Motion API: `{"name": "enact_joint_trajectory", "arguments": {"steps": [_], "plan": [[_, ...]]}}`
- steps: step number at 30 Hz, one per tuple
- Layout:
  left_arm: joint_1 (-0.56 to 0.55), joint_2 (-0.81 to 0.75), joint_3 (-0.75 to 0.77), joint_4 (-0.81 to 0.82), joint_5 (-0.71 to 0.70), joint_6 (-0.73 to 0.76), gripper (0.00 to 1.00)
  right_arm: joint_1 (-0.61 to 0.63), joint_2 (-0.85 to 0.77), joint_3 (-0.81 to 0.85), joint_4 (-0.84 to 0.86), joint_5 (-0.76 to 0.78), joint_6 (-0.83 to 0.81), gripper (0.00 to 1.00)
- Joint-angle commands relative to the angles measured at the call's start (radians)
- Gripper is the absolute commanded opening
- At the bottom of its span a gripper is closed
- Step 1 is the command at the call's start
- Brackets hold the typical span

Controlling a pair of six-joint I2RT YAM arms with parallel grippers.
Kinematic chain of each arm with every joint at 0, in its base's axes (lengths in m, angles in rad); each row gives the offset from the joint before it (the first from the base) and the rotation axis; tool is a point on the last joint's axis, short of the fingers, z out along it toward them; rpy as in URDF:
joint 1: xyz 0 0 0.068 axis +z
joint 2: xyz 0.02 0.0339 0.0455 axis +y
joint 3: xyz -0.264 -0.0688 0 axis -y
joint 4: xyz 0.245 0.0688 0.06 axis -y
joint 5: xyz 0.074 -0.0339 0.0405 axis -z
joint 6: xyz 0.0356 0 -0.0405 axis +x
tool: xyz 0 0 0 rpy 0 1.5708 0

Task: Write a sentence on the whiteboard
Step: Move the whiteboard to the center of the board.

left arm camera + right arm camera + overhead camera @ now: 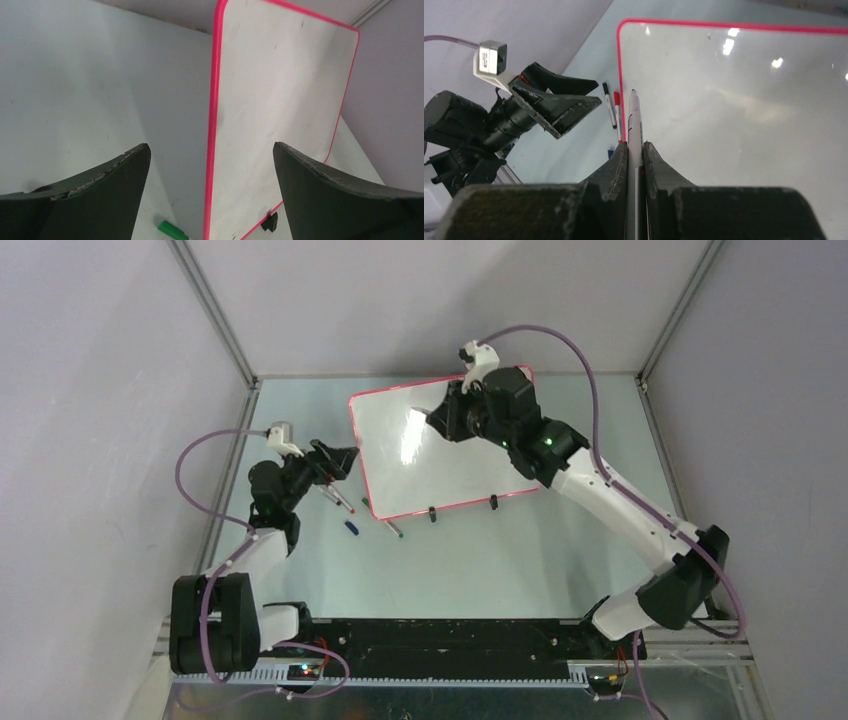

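Observation:
The whiteboard (440, 455) lies on the table with a thin red-pink frame, and its glossy face is blank; no sentence shows on it. My right gripper (438, 422) hovers over its upper left part, shut on a white marker (634, 117) whose tip points toward the board's left edge. In the right wrist view the board (734, 110) fills the right side. My left gripper (345, 461) hangs just left of the board, open and holding nothing. Between its fingers, the left wrist view shows the board's left frame edge (214, 125).
Two markers (337, 497) lie on the table left of the board, and a third (393, 528) lies near its lower left corner. A blue cap (351, 527) rests between them. A green cap (172, 230) shows below the left gripper. Black clip feet (432, 513) stick out from the board's near edge.

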Motion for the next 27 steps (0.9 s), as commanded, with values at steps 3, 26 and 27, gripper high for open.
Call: {"name": "enact_joint_trajectory", "arguments": {"steps": [3, 26, 27], "plan": [[0.0, -0.032, 0.104, -0.129, 0.011, 0.052, 0.99, 0.039, 0.182, 0.343, -0.221, 0.004, -0.028, 0.0], [0.0, 0.158, 0.091, 0.165, 0.108, 0.003, 0.85, 0.173, 0.538, 0.825, -0.426, 0.289, -0.171, 0.0], [0.0, 0.165, 0.101, 0.175, 0.117, -0.004, 0.84, 0.17, 0.525, 0.806, -0.411, 0.287, -0.17, 0.0]]}}
